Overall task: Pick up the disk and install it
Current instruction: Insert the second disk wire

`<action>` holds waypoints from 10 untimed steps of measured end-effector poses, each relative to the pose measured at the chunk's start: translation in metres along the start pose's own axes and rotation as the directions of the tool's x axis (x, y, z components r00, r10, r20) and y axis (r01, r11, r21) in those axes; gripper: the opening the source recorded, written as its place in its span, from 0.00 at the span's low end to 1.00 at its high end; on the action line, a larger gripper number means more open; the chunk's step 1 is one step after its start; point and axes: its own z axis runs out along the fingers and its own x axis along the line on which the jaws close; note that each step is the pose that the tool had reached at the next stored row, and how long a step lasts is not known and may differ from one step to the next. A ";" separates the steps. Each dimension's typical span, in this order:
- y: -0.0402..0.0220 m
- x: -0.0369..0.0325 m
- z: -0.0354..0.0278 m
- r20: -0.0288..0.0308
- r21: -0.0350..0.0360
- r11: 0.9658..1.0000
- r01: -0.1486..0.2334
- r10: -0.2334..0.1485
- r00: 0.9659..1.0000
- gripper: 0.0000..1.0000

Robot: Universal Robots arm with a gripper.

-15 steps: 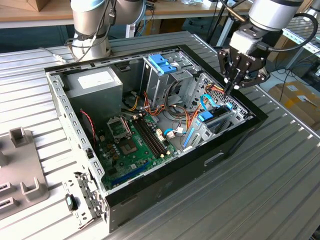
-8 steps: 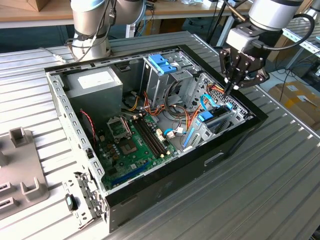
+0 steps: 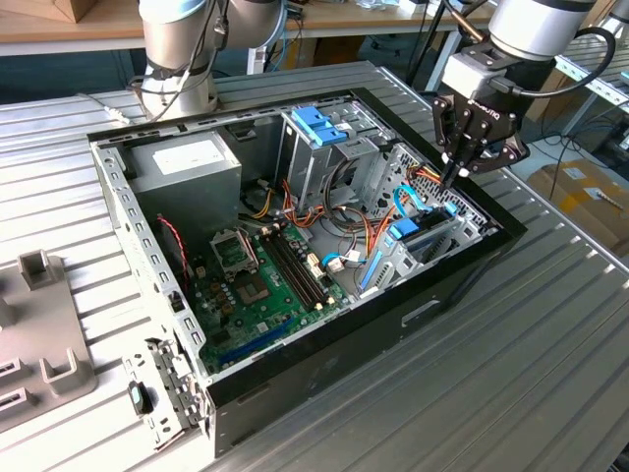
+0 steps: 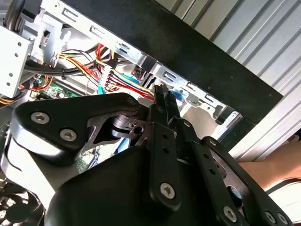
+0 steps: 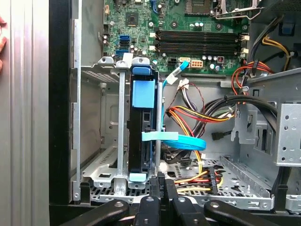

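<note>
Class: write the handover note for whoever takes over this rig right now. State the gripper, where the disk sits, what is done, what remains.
Gripper: fingers shut, holding nothing, poised over the drive cage at the case's front end.
Disk: standing on edge in its blue carrier in a cage slot, just ahead of the fingertips in the first wrist view.
Done: disk is in the cage.
Left: whether it is fully seated cannot be told.

Your disk (image 5: pixel 143 136) sits just ahead of the gripper (image 5: pixel 161 186) fingertips in the first wrist view, standing on edge in a metal drive cage slot. You see its dark, narrow edge with the bright blue carrier's tab near the far end and a pale blue clip at the end nearest the fingertips. In the exterior view it (image 3: pixel 425 234) lies directly below the gripper (image 3: pixel 454 177), inside the case.
</note>
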 end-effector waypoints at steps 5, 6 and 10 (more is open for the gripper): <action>-0.0021 0.0001 0.0012 -0.018 -0.042 0.999 0.002 -0.003 1.000 0.16; -0.0020 0.0001 0.0013 -0.018 -0.043 0.999 0.002 -0.003 1.000 0.16; -0.0018 0.0000 0.0043 -0.018 -0.045 0.999 0.002 -0.003 1.000 0.16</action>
